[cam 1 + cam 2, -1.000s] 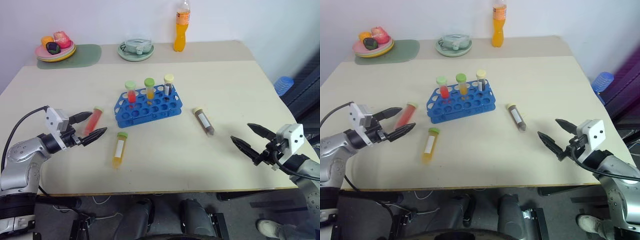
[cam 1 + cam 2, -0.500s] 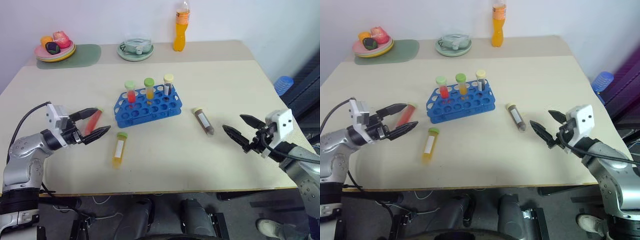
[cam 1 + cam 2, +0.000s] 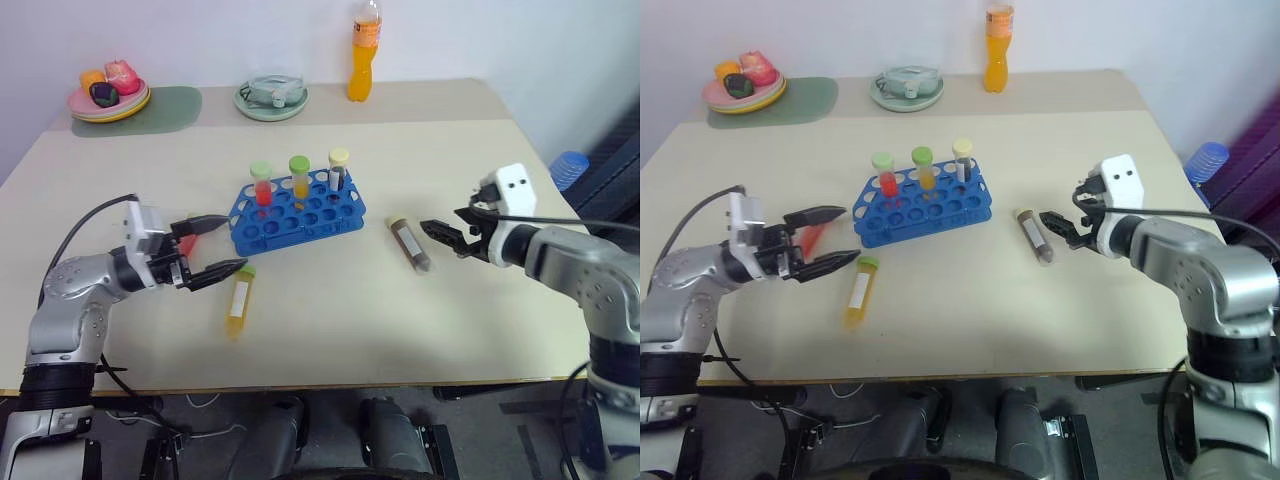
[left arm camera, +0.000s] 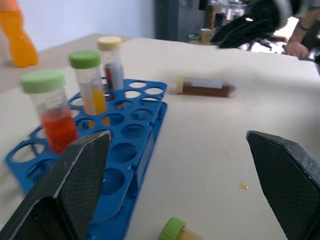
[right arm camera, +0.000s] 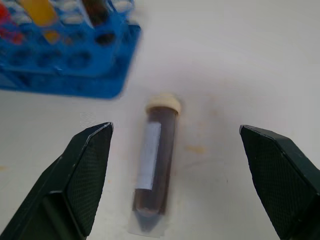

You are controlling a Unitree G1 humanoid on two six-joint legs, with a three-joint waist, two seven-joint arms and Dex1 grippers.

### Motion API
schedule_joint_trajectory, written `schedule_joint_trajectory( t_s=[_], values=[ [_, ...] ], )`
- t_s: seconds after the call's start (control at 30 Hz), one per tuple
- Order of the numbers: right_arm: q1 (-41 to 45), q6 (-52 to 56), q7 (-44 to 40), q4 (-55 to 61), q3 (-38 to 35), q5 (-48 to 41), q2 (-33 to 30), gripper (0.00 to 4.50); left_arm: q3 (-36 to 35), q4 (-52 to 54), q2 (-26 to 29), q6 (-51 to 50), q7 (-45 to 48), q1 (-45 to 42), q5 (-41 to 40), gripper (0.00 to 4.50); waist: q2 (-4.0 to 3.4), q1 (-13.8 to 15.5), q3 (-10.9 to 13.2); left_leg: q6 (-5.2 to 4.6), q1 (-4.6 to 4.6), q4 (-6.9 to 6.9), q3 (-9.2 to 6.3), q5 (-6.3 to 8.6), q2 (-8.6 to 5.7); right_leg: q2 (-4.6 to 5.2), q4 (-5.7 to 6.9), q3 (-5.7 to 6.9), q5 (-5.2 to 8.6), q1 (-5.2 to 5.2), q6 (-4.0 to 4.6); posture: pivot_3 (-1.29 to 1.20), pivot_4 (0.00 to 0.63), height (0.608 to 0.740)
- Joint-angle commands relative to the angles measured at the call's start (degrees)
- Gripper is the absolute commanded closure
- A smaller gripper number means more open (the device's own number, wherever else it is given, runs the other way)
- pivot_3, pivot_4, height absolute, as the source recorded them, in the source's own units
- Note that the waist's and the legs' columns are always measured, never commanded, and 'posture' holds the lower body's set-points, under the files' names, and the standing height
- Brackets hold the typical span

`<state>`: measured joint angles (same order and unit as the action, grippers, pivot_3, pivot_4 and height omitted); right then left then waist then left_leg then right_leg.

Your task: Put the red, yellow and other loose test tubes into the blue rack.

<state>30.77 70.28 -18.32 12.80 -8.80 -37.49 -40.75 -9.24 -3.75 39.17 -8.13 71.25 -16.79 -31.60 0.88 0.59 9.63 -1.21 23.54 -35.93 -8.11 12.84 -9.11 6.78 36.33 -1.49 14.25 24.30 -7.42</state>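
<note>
Three loose tubes lay on the table (image 3: 450, 320): the brown tube (image 3: 408, 243) toward the right edge, the yellow tube (image 3: 237, 298) in front and the red tube (image 3: 811, 238) left of the blue rack (image 3: 297, 211). Left gripper (image 3: 218, 247) and right gripper (image 5: 175, 175) stood spread and empty. Judged light, rigid, smooth-walled and prone to rolling; best gripped mid-barrel.
</note>
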Motion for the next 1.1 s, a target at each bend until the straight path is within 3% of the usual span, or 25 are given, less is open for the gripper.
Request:
schedule_joint_trajectory(
  t_s=[0.03, 0.43, 0.83, 0.93, 1.1],
  values=[
    [5.48, 5.31, 0.45, -5.08, 2.36, 1.67, 0.52, 0.31, 1.44, 1.52, 0.32, 1.3, 1.78, -1.54, 0.94, 0.03, 0.0, 0.02, 0.0, 0.0, 0.0, 0.01, -0.01, 0.0, 0.0, 0.0, 0.0, 0.0, -0.01, 0.01, 0.01, 0.0, 0.15, 0.74],
    [22.09, 13.17, -4.46, -22.44, 11.06, 5.88, 5.33, 0.31, 4.47, 1.71, -2.57, 0.27, 1.02, -2.45, 1.59, 0.03, -0.04, -0.57, 0.02, 0.01, 0.04, 0.06, 0.0, -0.01, 0.01, -0.03, 0.0, 0.0, -0.02, 0.07, -0.02, 0.0, 0.15, 0.74],
    [28.52, -0.79, -14.39, -41.03, 27.0, 18.54, 9.27, 0.31, 4.98, 3.4, -3.73, 1.34, -0.66, -0.12, 2.73, 0.03, -0.06, -1.78, 0.02, 0.04, 0.03, 0.02, 0.0, -0.03, 0.01, -0.07, 0.03, 0.01, -0.07, 0.07, -0.07, 0.0, 0.15, 0.74],
    [29.22, -4.62, -17.25, -43.8, 31.07, 22.62, 9.8, 1.23, 4.82, 4.12, -3.95, 1.33, -1.41, 0.48, 2.77, 0.0, -0.04, -1.89, 0.0, 0.07, -0.02, 0.0, 0.0, -0.04, 0.03, -0.11, 0.03, 0.01, -0.11, 0.04, -0.05, 0.0, 0.15, 0.74],
    [28.68, -9.44, -22.26, -41.94, 35.57, 27.66, 9.52, 3.6, 4.82, 4.41, -3.94, 1.39, -2.01, 0.76, 2.87, 0.0, -0.03, -1.89, -0.02, 0.08, -0.15, -0.07, 0.0, -0.04, 0.06, -0.19, 0.03, 0.01, -0.15, 0.08, -0.04, 0.0, 0.15, 0.74]
  ],
)
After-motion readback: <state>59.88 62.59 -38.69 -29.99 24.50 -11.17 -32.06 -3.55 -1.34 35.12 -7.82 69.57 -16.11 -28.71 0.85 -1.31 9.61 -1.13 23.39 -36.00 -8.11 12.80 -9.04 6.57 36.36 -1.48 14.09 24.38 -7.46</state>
